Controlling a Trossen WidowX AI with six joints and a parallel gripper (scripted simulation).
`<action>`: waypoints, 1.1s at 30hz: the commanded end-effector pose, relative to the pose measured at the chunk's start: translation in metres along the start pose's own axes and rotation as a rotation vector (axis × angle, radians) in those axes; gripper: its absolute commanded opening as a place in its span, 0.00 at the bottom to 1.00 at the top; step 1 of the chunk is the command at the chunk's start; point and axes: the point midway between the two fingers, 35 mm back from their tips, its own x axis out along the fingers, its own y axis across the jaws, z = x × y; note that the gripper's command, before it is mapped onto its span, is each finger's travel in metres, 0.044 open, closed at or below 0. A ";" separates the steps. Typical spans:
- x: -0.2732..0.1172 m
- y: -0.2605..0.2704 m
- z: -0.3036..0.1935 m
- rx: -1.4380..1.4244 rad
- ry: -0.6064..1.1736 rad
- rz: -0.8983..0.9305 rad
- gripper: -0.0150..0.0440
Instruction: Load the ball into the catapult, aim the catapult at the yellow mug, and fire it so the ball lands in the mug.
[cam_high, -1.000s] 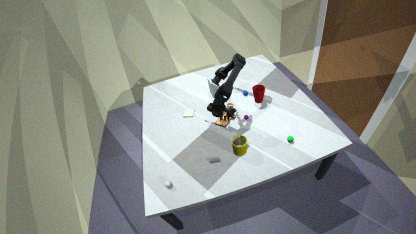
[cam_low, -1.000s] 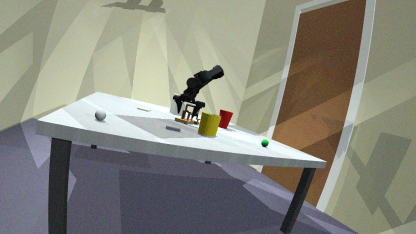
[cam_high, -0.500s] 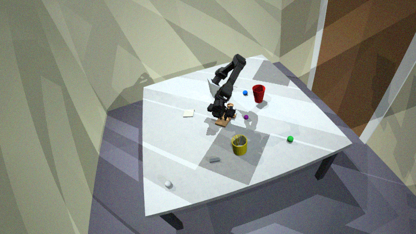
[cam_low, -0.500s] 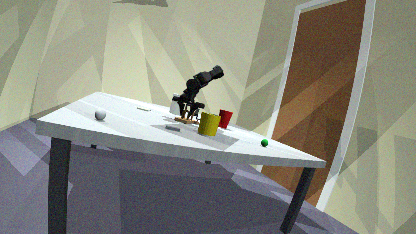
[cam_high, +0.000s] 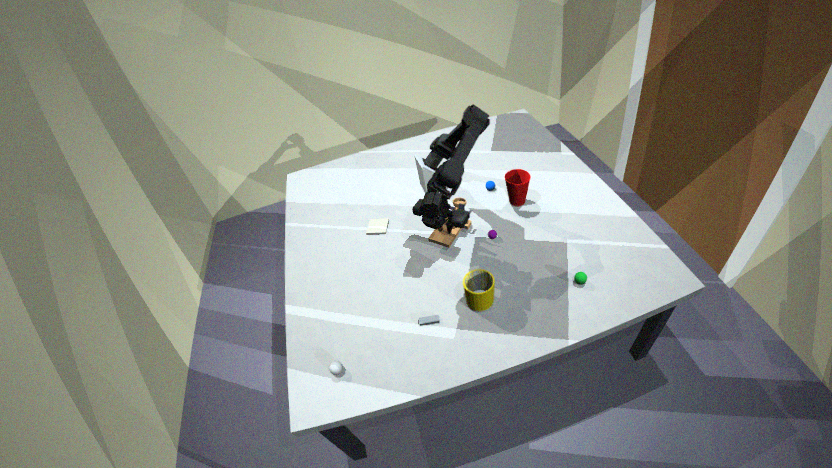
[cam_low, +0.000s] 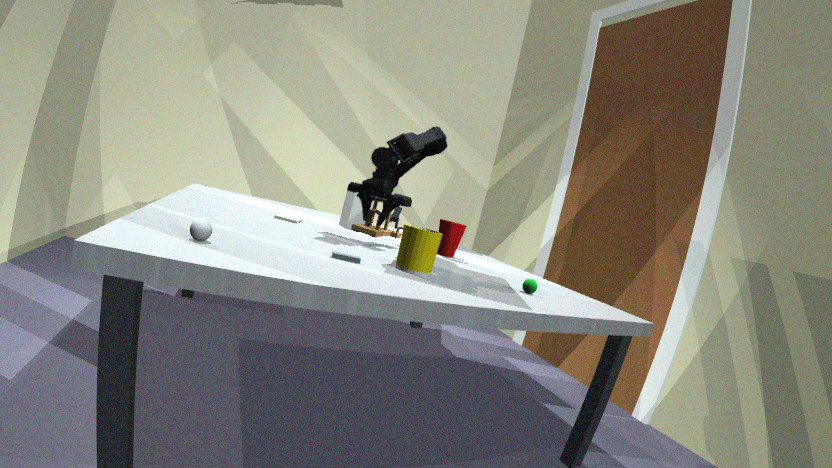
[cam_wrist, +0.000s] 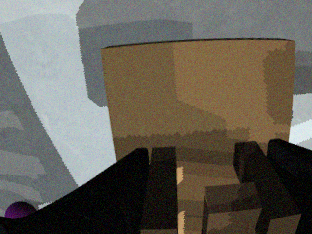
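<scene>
The wooden catapult (cam_high: 443, 237) (cam_low: 371, 230) (cam_wrist: 200, 85) stands mid-table, its flat base end showing beyond the fingers in the wrist view. My gripper (cam_low: 374, 218) (cam_wrist: 210, 155) points down over it and is shut on the catapult's upright frame, one finger on each side. The arm hides much of the catapult in the top view; its round cup (cam_high: 459, 201) shows behind the gripper, and I cannot tell whether it holds a ball. The yellow mug (cam_high: 479, 293) (cam_low: 418, 250) stands upright toward the table's front. A purple ball (cam_high: 492, 234) (cam_wrist: 20, 210) lies beside the catapult.
A red cup (cam_high: 517, 189) (cam_low: 451, 237) and a blue ball (cam_high: 490, 185) are behind. A green ball (cam_high: 580, 277) (cam_low: 529, 285) lies right, a white ball (cam_high: 336, 367) (cam_low: 200, 230) front left. A grey block (cam_high: 428, 320) (cam_low: 346, 257) and a cream square (cam_high: 377, 226) (cam_low: 288, 218) lie flat.
</scene>
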 end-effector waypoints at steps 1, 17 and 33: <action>-0.018 0.002 0.003 -0.016 -0.028 0.010 0.25; -0.016 0.003 -0.020 -0.548 -0.029 0.008 0.25; -0.010 0.014 -0.034 -0.739 -0.030 0.007 0.25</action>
